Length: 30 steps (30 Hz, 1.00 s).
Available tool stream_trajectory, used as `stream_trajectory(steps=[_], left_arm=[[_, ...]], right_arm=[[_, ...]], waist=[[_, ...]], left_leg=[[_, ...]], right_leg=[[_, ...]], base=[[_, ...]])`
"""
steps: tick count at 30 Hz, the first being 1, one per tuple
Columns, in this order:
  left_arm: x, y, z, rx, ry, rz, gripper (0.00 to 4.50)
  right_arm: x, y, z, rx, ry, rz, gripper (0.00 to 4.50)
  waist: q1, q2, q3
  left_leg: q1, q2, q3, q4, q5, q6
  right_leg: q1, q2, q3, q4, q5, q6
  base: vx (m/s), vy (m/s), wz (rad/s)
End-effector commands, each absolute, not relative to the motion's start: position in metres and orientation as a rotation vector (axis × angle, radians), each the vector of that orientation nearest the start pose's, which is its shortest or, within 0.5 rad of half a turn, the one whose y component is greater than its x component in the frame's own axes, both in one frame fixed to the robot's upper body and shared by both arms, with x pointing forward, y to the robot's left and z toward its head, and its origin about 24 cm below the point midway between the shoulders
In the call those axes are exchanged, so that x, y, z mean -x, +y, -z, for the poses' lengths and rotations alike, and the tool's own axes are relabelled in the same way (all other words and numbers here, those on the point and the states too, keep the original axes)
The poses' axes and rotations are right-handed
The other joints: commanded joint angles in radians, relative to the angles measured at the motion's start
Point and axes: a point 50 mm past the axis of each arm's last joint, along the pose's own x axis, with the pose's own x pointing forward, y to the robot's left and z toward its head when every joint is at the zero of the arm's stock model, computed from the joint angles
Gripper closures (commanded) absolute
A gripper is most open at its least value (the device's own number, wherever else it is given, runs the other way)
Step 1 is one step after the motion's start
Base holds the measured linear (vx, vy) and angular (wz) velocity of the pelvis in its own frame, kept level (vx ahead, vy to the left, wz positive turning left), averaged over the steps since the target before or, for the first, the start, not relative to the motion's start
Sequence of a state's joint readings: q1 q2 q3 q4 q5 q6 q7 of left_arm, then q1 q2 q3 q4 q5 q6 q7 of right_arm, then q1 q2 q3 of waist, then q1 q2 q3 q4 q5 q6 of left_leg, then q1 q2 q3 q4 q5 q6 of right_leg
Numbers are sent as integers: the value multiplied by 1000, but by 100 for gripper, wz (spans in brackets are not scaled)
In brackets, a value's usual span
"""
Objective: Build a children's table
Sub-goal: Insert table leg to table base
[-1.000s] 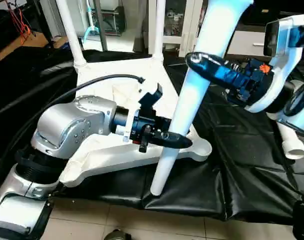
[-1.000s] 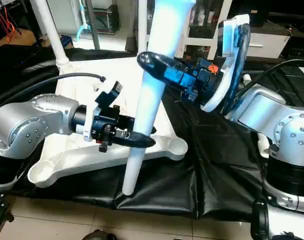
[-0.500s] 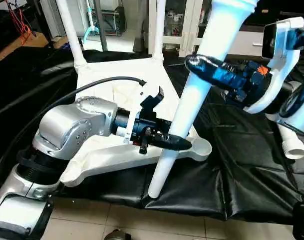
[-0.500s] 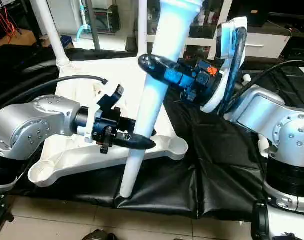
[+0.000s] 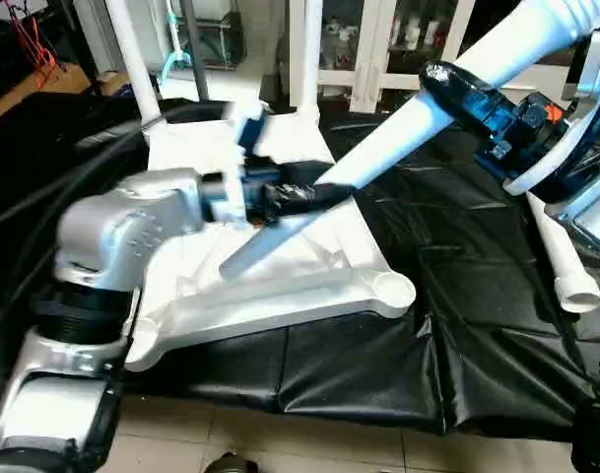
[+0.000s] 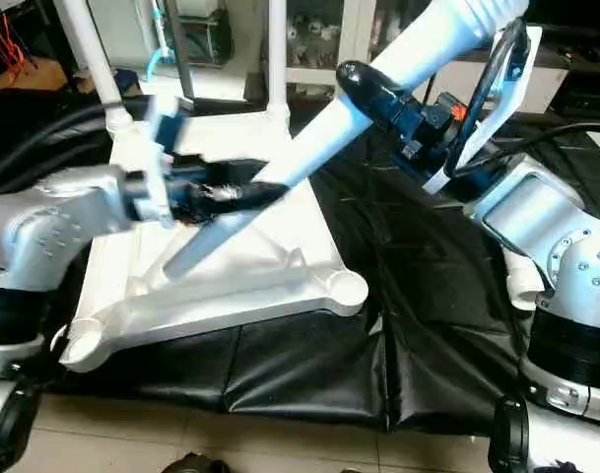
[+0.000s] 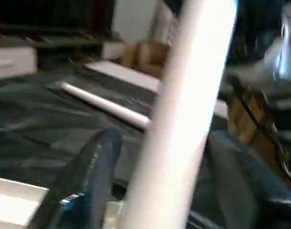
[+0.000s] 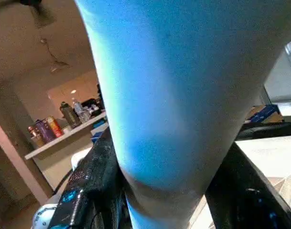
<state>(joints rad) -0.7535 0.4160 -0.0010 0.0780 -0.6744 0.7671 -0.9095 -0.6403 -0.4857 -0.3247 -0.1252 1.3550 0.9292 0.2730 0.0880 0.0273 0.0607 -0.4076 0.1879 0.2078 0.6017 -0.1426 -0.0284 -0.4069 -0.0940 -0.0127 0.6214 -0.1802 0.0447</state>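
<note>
The right gripper (image 6: 373, 89) pinches the wide upper part of a tapered white leg (image 5: 378, 148), which slants down over the upturned table top (image 5: 309, 276). The left gripper's (image 5: 300, 194) jaws straddle its lower part; whether they press it I cannot tell. Two legs (image 5: 132, 69) stand in the far sockets.

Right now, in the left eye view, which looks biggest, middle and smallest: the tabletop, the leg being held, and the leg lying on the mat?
1. Tabletop.
2. Held leg; it is nearer the camera, so this spot is unsure.
3. Leg on the mat, partly hidden.
</note>
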Motion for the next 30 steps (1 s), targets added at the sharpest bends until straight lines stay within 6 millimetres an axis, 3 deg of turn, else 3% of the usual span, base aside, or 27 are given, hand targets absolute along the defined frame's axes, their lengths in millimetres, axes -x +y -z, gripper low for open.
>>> stream_trajectory(steps=[1,3,6,7,10,14,15,16,17,19,20,21,22,24,27,30], left_arm=[[-329,144,-218,230,-18,1144,115],[-332,147,-222,253,-52,1113,112],[-350,170,-248,390,-248,891,112],[-351,174,-252,414,-279,865,112],[-354,186,-265,473,-369,772,112],[-347,186,-273,573,-387,815,95],[-343,183,-273,591,-377,853,84],[-333,165,-270,672,-320,938,74],[-329,159,-268,703,-299,960,74],[-327,155,-268,722,-288,968,44],[-327,144,-259,785,-245,932,35],[-327,142,-258,791,-240,930,35],[-324,119,-239,895,-159,887,22],[-323,113,-234,925,-132,872,4],[-325,105,-220,1103,-77,811,0],[-328,101,-214,1202,-33,763,0]], right_arm=[[-292,-182,-248,-622,-81,-900,267],[-293,-183,-248,-620,-85,-890,268],[-297,-188,-248,-638,-105,-836,268],[-298,-189,-247,-642,-109,-827,268],[-303,-194,-246,-655,-141,-749,268],[-313,-207,-250,-709,-238,-590,268],[-316,-212,-251,-734,-262,-539,268],[-321,-227,-259,-832,-372,-413,268],[-322,-232,-262,-873,-410,-375,268],[-323,-234,-263,-895,-432,-355,268],[-321,-234,-266,-961,-461,-378,268],[-321,-233,-267,-967,-462,-383,268],[-318,-225,-269,-1055,-487,-447,268],[-317,-223,-269,-1075,-492,-461,268],[-316,-216,-269,-1167,-527,-477,268],[-314,-215,-271,-1230,-555,-482,268]], waist=[[1,-11,-83],[2,-10,-83],[10,-9,-84],[10,-12,-83],[8,-11,-83],[4,-10,-85],[5,-10,-87],[4,-7,-90],[2,-8,-89],[7,-9,-94],[6,-16,-91],[6,-15,-91],[6,-20,-91],[2,-24,-89],[-4,-28,-92],[-6,-23,-88]], left_leg=[[36,13,-16,-66,-250,-88],[38,15,-16,-66,-255,-87],[45,17,-15,-63,-281,-90],[39,16,-18,-66,-272,-90],[37,17,-18,-67,-266,-93],[38,15,-15,-65,-258,-100],[41,16,-14,-62,-254,-101],[38,20,-14,-61,-231,-100],[34,19,-14,-61,-226,-94],[40,16,-8,-53,-210,-74],[28,11,-8,-54,-186,-54],[25,14,-9,-55,-182,-49],[25,17,-9,-53,-179,-32],[21,17,-7,-52,-185,-5],[15,13,-10,-53,-165,-12],[23,13,-10,-54,-215,-39]], right_leg=[[28,-20,8,-74,-234,-161],[27,-22,8,-74,-238,-161],[23,-25,9,-77,-253,-165],[27,-25,7,-76,-247,-163],[26,-25,6,-74,-239,-153],[22,-27,4,-71,-227,-174],[21,-25,5,-69,-217,-176],[22,-27,5,-55,-161,-192],[22,-26,3,-57,-146,-199],[19,-17,3,-55,-100,-203],[29,-14,3,-58,-91,-191],[34,-16,4,-53,-76,-192],[37,-20,4,-55,-72,-187],[38,-19,4,-65,-95,-184],[38,-16,1,-71,-146,-143],[26,-12,1,-82,-227,-98]], base=[[0,0,0],[0,0,0],[0,0,0],[0,0,0],[0,0,0],[0,0,0],[0,0,0],[0,0,0],[0,0,0],[0,0,0],[0,0,0],[0,0,0],[0,0,0],[0,0,0],[0,0,0],[0,0,0]])
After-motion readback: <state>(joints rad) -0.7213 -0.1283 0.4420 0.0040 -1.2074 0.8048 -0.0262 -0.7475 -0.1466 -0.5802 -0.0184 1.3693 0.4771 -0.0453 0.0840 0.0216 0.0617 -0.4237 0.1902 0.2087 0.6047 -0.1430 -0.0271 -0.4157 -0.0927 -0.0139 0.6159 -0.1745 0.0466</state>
